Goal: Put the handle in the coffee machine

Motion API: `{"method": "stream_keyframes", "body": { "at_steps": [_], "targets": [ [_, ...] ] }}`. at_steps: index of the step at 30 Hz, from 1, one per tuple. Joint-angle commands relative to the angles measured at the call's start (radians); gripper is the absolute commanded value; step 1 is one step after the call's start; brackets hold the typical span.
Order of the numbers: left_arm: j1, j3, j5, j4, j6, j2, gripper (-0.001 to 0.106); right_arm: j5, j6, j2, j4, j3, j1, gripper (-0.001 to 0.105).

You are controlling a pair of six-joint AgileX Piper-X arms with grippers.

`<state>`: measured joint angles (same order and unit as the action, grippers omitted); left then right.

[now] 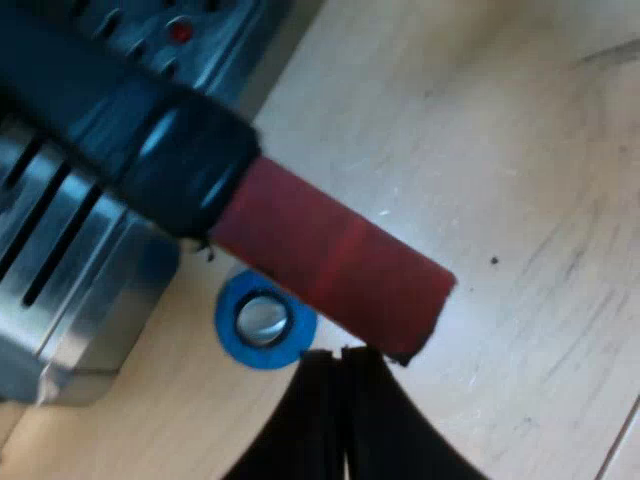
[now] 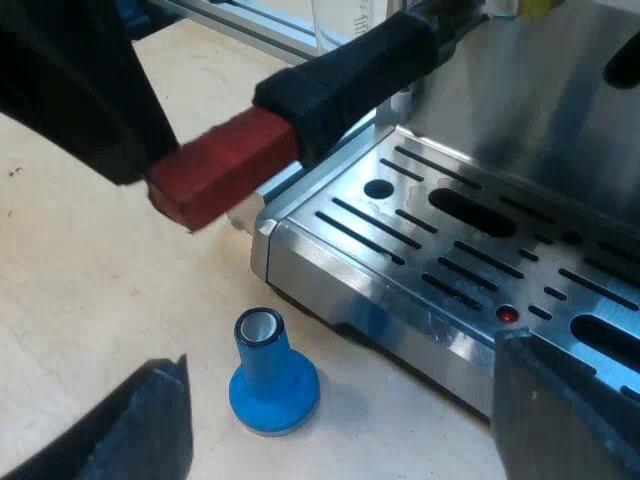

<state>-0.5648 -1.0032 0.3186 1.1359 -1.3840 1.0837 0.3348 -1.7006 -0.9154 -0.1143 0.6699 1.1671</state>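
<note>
The holder's dark handle [image 1: 170,150] with its red end [image 1: 330,260] sticks out over the espresso machine's slotted drip tray [image 1: 60,260]. My left gripper [image 1: 343,354] is shut, its two black fingers pressed together right at the tip of the red end, with nothing between them. In the right wrist view the handle [image 2: 350,70] runs up to the machine's front, and the left gripper [image 2: 120,150] sits against the red end [image 2: 225,165]. My right gripper [image 2: 350,420] is open wide, low over the table by the drip tray's edge [image 2: 420,290].
A blue tamper [image 2: 270,380] stands on the wooden table [image 2: 80,290] under the red end, close to the tray's corner; it also shows from above as the blue tamper [image 1: 263,320]. A measuring glass [image 2: 340,20] stands beyond the handle.
</note>
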Motion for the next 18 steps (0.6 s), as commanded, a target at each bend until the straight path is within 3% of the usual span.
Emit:
{"method": "stream_keyframes", "body": {
  "at_steps": [1,12,18],
  "targets": [
    [-0.055,-0.014,0.241,-0.097,0.026,0.021,0.000,-0.003,-0.002,0.009,-0.003,0.011,0.002,0.064],
    [-0.060,-0.014,0.267,-0.128,0.044,0.022,0.000,-0.003,-0.002,0.009,-0.003,0.011,0.002,0.064],
    [-0.060,-0.014,0.175,-0.019,0.120,0.022,0.000,-0.003,-0.002,0.009,-0.003,0.011,0.002,0.064]
  ]
}}
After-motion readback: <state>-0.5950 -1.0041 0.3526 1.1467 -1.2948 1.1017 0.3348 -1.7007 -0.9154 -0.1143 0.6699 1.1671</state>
